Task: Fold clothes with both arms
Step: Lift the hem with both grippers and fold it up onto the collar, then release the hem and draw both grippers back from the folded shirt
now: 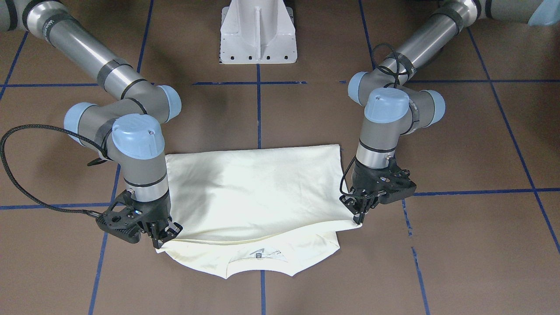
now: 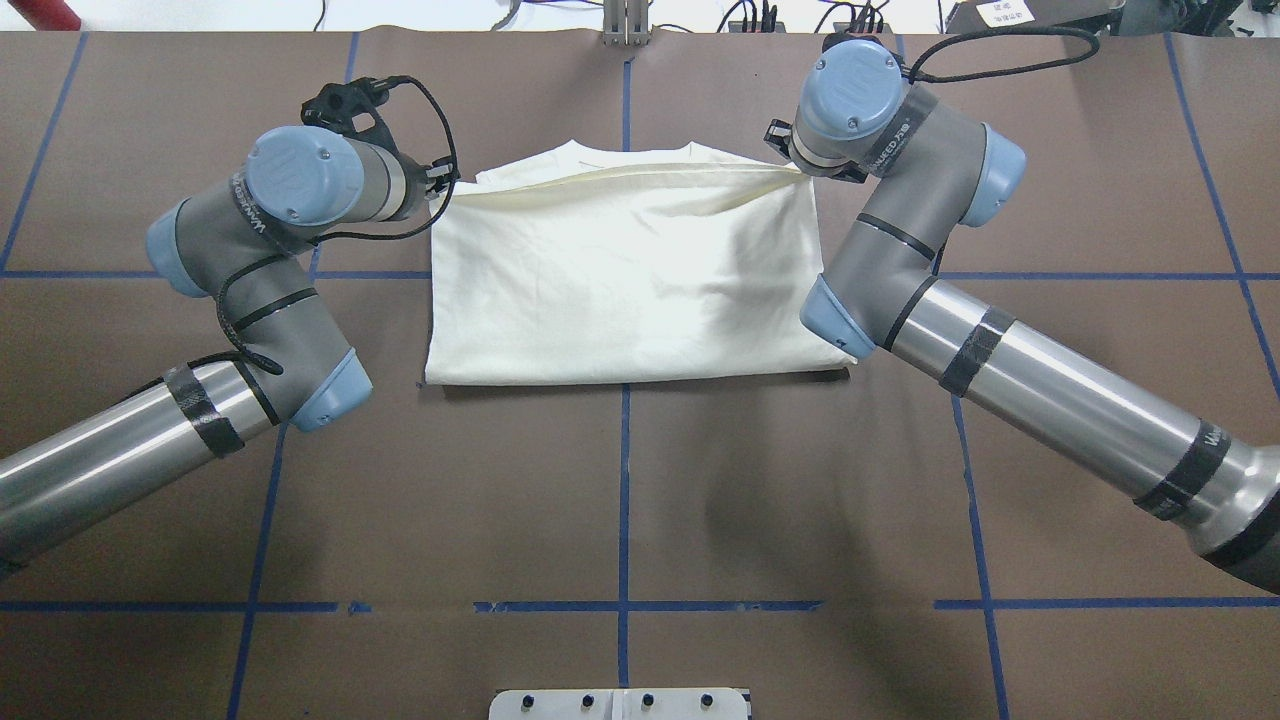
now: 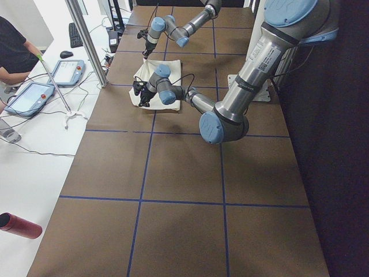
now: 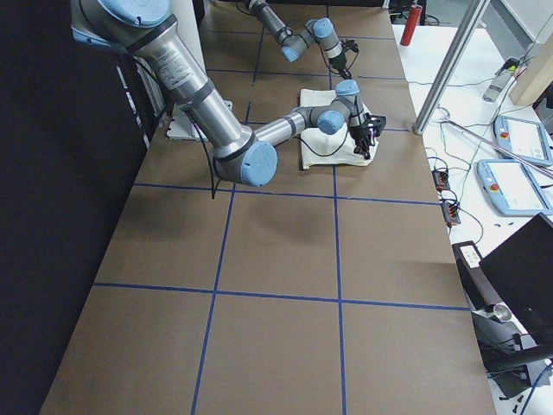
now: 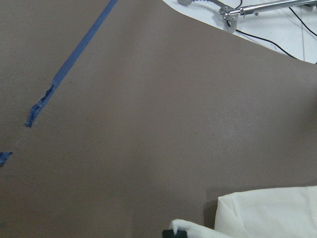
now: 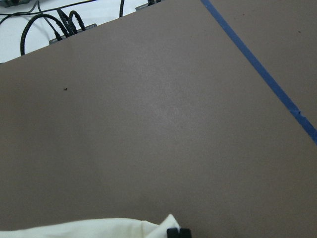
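Note:
The cream shirt (image 1: 258, 188) lies on the brown table, folded over, with its plain back up and the print hidden. Its ribbed collar (image 1: 260, 262) with a label sticks out from under the folded layer on the far side from the robot. My left gripper (image 1: 361, 215) is shut on the folded layer's corner, low over the table; it also shows in the overhead view (image 2: 440, 180). My right gripper (image 1: 162, 239) is shut on the other corner (image 2: 792, 168). Both wrist views show only a strip of the shirt (image 5: 267, 213) (image 6: 99, 228) by the fingertips.
The white pedestal (image 1: 258, 33) stands on the robot's side of the shirt. Blue tape lines (image 2: 624, 500) cross the brown table. A side bench with tablets (image 3: 34, 95), cables and a metal pole (image 3: 86, 40) runs along the far edge. A red bottle (image 3: 20, 225) lies there.

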Controlling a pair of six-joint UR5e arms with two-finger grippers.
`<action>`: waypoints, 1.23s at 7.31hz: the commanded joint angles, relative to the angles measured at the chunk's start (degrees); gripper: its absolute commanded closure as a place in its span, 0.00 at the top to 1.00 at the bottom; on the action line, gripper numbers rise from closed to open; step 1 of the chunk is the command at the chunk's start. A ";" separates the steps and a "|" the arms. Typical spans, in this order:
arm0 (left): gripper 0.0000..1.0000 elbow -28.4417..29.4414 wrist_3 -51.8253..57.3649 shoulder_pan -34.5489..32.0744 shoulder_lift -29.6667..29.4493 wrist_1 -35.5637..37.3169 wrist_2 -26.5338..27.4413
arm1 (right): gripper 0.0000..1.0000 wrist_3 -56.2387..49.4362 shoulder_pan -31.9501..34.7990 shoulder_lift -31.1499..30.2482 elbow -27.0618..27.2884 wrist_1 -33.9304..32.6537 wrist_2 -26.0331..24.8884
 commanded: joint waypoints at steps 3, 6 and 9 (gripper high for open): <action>0.51 -0.16 -0.09 -0.18 0.40 -0.63 -0.34 | 0.55 0.24 -1.41 -1.71 3.21 1.05 0.24; 0.53 -5.87 0.00 -0.35 2.41 -0.46 -0.61 | 1.00 5.69 -4.91 -19.35 28.06 0.62 0.94; 0.54 -5.88 0.18 -0.35 2.86 -0.46 -0.35 | 1.00 17.45 -10.79 -26.14 33.22 1.40 1.83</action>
